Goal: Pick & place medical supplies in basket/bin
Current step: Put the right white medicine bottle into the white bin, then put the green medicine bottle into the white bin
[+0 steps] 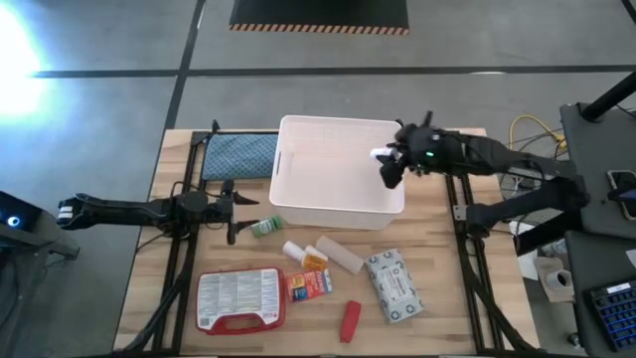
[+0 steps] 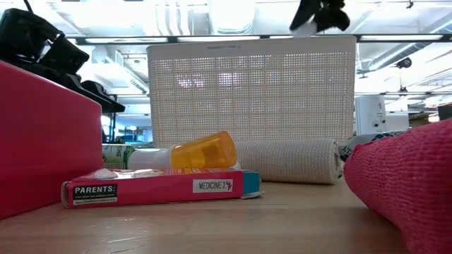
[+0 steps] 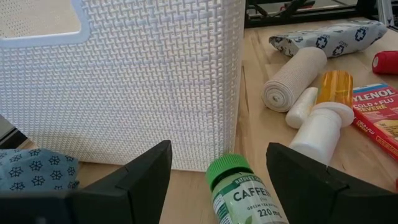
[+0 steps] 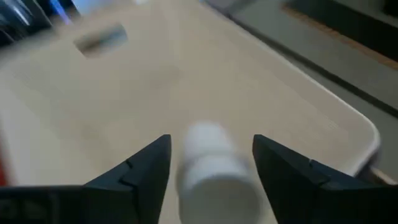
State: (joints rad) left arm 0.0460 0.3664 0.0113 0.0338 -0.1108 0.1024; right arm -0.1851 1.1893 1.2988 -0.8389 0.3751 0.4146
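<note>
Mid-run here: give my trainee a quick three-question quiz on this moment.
1. True or false: the right tool carries a white bottle above the bin.
2. Which item lies between the left tool's open fingers? A) beige roll B) green bottle C) red tube
3. Fill in: the blue-grey cloth lies ____ the bin, not inside it.

Key: 1 true; 2 B, the green bottle; 3 beside.

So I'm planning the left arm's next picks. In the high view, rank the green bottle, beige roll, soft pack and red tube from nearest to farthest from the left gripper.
From the left gripper, by the bin's left front corner:
1. Green bottle, right beside it.
2. Beige roll, mid-table, front of the bin.
3. Red tube, near the front edge.
4. Soft pack, farthest right.
</note>
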